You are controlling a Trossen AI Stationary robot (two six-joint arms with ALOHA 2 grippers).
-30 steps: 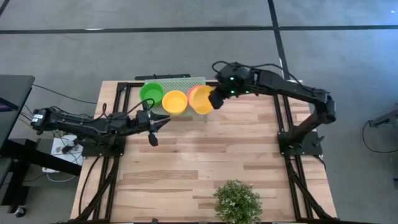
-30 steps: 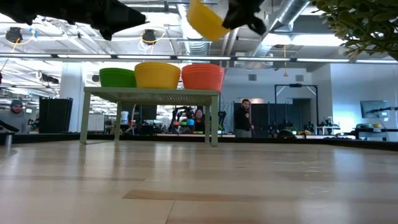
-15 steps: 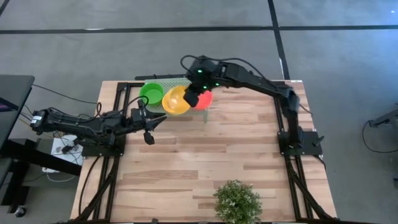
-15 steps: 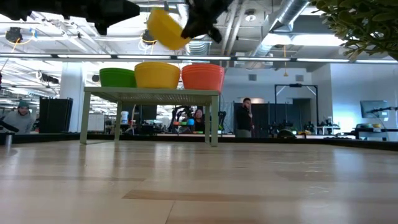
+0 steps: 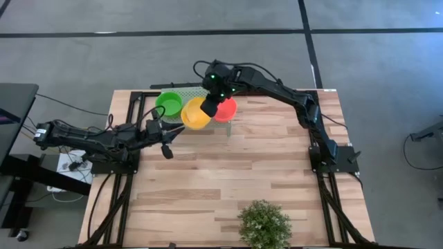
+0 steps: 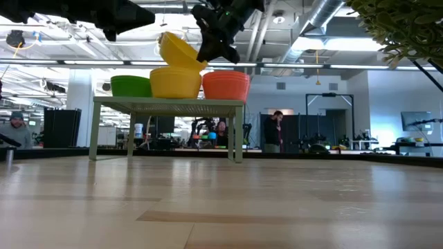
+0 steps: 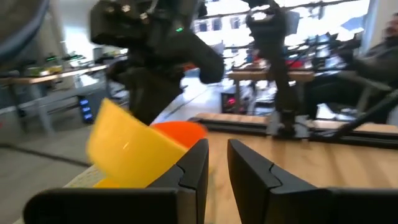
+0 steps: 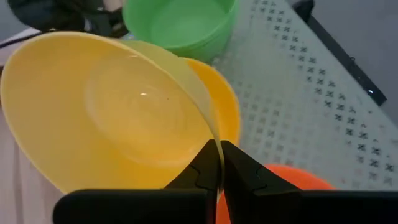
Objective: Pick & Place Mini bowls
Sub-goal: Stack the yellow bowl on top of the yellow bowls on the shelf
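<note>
We have the right pincer (image 8: 217, 163) pinched shut on the thin rim of a small round yellow plastic mini bowl (image 8: 102, 109), which hangs tilted just below and ahead of its fingertips. Directly under that bowl sits the stack of yellow mini bowls (image 6: 175, 83) on the pale green perforated rectangular stand (image 6: 168, 106), with the green mini bowl stack (image 6: 131, 86) beyond the pincer on one side and the red-orange mini bowl stack (image 6: 225, 86) close beside it on the other. Our left pincer (image 5: 166, 149) waits over the wooden table (image 5: 228, 180), close by the stand's front edge, its fingers a narrow gap apart and holding nothing. Our worry is the tilt: if we let go with the held bowl leaning as it does, its lower edge may catch the stack's rim and the bowl could slide off toward the red-orange stack or off the stand. A grip on such a thin rim may also slip early. Pressing down too firmly could nudge the light stack sideways.
</note>
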